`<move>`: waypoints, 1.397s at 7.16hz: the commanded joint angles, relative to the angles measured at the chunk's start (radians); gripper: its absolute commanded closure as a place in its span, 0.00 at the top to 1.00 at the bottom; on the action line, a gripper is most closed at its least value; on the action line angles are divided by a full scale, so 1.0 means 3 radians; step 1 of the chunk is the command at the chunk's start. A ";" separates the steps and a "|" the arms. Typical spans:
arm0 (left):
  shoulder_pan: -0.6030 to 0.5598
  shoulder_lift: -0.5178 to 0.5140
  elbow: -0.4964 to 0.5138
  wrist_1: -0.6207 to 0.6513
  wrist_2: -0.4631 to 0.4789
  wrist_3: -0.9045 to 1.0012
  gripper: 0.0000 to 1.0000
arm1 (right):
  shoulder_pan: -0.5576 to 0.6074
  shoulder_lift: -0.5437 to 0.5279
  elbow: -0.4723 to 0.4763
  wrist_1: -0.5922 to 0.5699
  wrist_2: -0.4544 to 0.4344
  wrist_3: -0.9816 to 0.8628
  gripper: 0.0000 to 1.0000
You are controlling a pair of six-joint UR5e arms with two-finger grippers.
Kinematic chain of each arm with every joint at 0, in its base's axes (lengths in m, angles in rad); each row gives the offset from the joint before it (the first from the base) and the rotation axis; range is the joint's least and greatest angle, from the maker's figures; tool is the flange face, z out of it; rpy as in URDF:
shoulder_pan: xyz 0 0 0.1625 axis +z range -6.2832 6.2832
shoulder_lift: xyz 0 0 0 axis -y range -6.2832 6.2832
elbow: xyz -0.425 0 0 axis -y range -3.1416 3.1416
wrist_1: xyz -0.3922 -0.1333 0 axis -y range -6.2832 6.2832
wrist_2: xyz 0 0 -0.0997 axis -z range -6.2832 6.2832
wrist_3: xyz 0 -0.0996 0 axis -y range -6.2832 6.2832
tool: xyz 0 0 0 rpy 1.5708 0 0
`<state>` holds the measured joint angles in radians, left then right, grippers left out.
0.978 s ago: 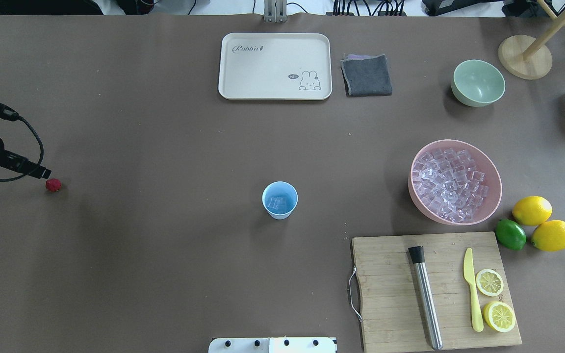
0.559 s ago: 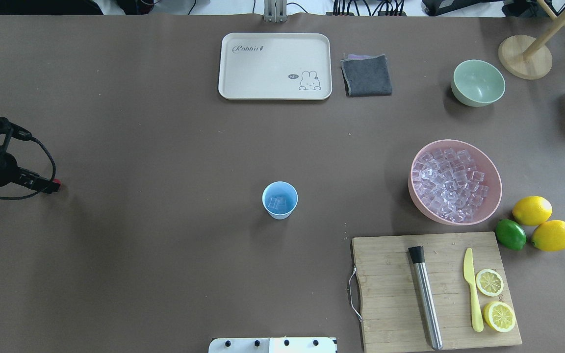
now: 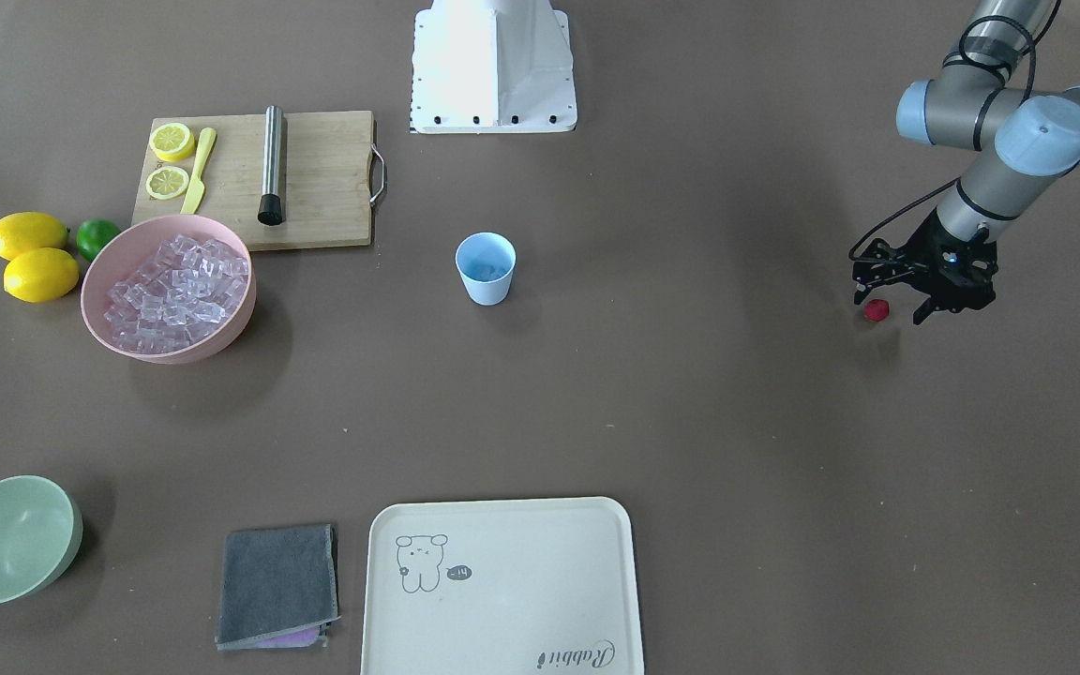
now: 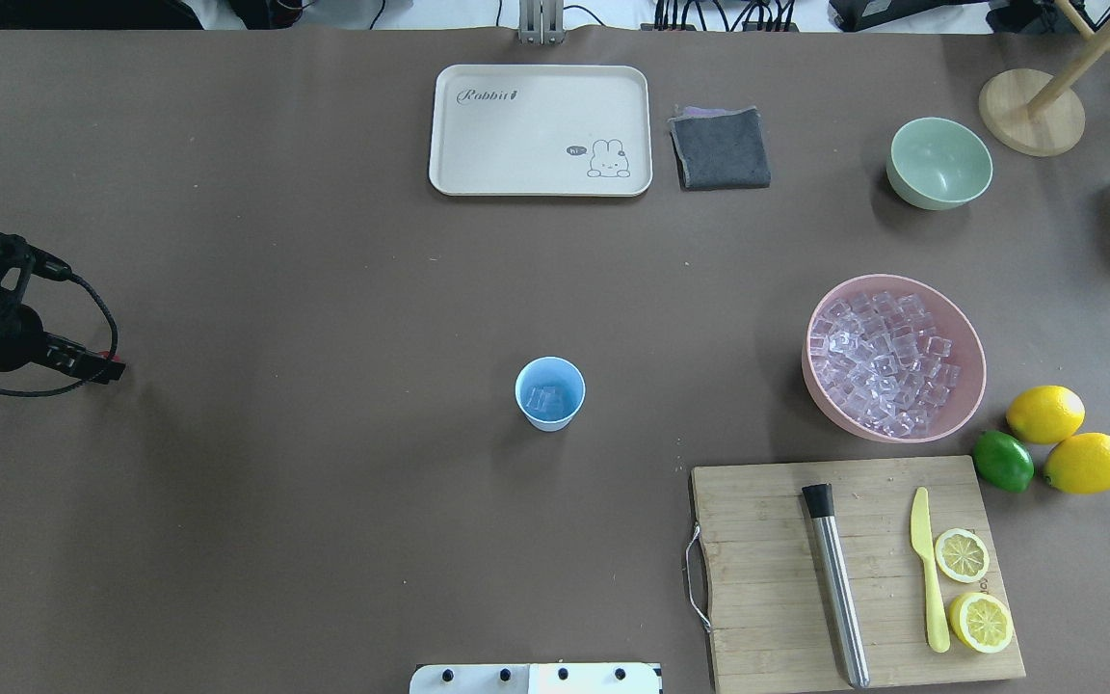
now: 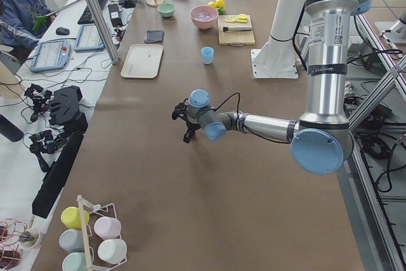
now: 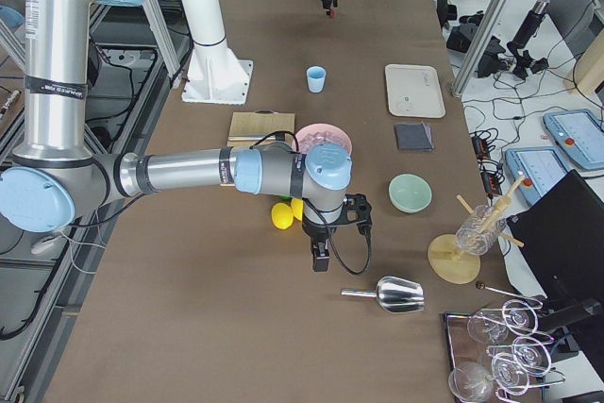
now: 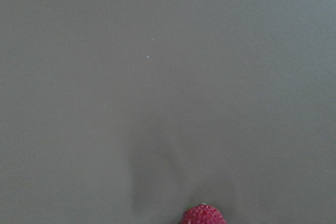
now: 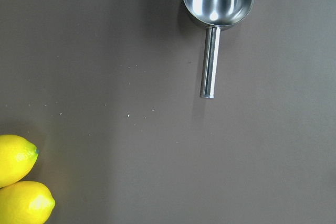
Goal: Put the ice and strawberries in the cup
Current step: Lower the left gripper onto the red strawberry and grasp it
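Left gripper (image 3: 890,309) astride strawberry (image 3: 876,310)

A long brown tabletop (image 4: 324,540) stands under even light. Beside it runs a white bench (image 5: 82,77) (tablets (image 5: 49,55) lie on it), an aluminium post (image 5: 95,14) at its edge.

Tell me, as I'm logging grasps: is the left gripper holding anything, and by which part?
Nothing yet, it seems: the left gripper stands open around the strawberry, which lies on the table.
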<state>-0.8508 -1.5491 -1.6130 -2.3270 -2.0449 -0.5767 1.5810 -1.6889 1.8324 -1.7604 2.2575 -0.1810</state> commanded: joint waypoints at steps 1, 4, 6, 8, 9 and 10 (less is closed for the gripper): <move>0.0054 -0.0006 0.0008 0.0000 0.0000 0.0000 0.86 | -0.0003 -0.0005 -0.0003 0.0003 -0.0003 0.0000 1.00; 0.0065 -0.0011 0.0008 0.0000 0.0005 0.0000 0.62 | -0.0003 -0.0010 -0.0003 0.0003 -0.0003 0.0000 1.00; 0.0065 -0.0011 0.0003 0.0000 0.0000 -0.0005 0.00 | -0.0003 -0.0005 -0.0003 0.0003 -0.0009 0.0000 1.00; 0.0014 -0.0072 -0.0216 0.0056 -0.0329 -0.0031 0.00 | -0.0003 0.0010 -0.0003 0.0003 -0.0009 0.0000 1.00; -0.0007 -0.0270 -0.0217 0.0041 -0.0464 -0.0375 0.00 | -0.0003 0.0010 -0.0003 0.0003 -0.0014 0.0000 1.00; 0.0105 -0.0596 -0.0217 0.0005 -0.0470 -0.0946 0.00 | -0.0003 0.0010 -0.0003 0.0003 -0.0014 0.0000 1.00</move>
<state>-0.8413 -1.6310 -1.6731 -2.3170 -2.1611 -0.6942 1.5800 -1.6864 1.8315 -1.7595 2.2540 -0.1810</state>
